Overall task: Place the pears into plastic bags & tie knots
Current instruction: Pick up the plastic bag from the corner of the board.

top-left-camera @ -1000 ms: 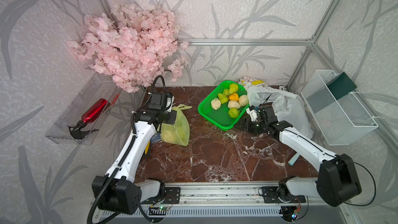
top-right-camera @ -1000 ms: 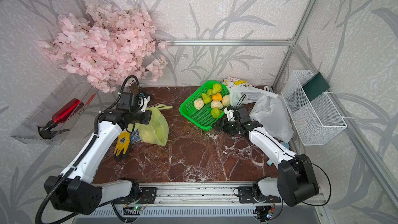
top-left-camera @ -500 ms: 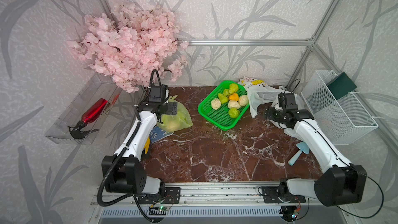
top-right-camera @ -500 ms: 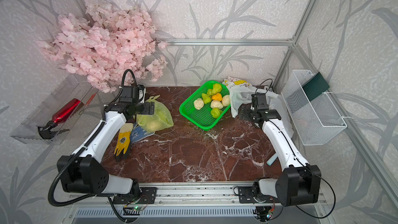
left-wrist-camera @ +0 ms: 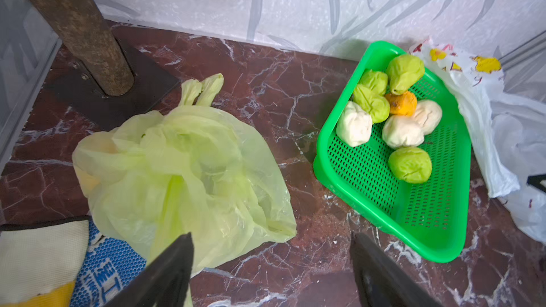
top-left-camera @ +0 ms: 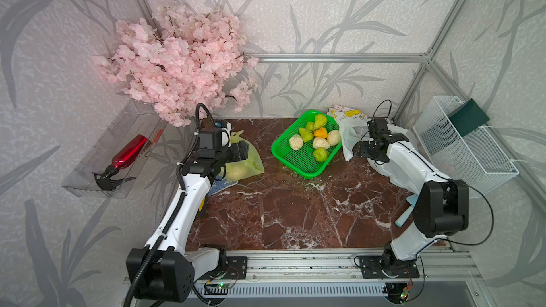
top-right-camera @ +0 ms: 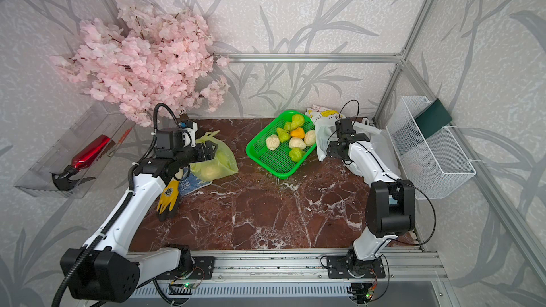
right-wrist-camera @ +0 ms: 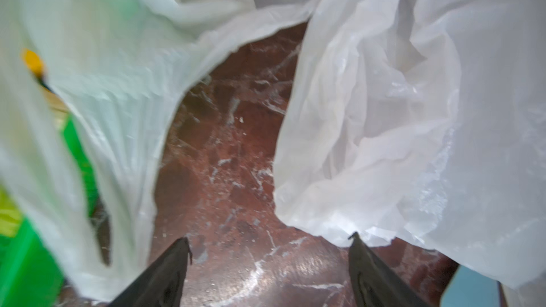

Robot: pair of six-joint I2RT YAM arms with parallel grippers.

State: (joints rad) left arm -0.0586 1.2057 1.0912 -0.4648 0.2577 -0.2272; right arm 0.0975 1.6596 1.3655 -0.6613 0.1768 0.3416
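Grippers: left gripper (left-wrist-camera: 270,242), right gripper (right-wrist-camera: 269,240), both spread, empty.
Yellow-green bag (left-wrist-camera: 189,166) contents indistinct; white bag (right-wrist-camera: 384,113) cropped at frame right.

Your tabletop (top-left-camera: 280,208) is polished red-brown marble-look stone, glossy with white veins, and the yellow-green bag (left-wrist-camera: 183,166) is thin translucent plastic film, softly shiny and heavily crinkled. The green basket (left-wrist-camera: 428,202) you see is hard, shiny perforated plastic, while the pears (left-wrist-camera: 409,165) look matt and wrinkled, of a soft material you cannot identify from here. The white bags (right-wrist-camera: 413,113) are milky, half-sheer crumpled film; the wire basket (top-left-camera: 472,155) is white-coated metal mesh, the frame rail (top-left-camera: 334,58) bare satin metal, and the spray bottle (top-left-camera: 130,152) glossy metallic red.
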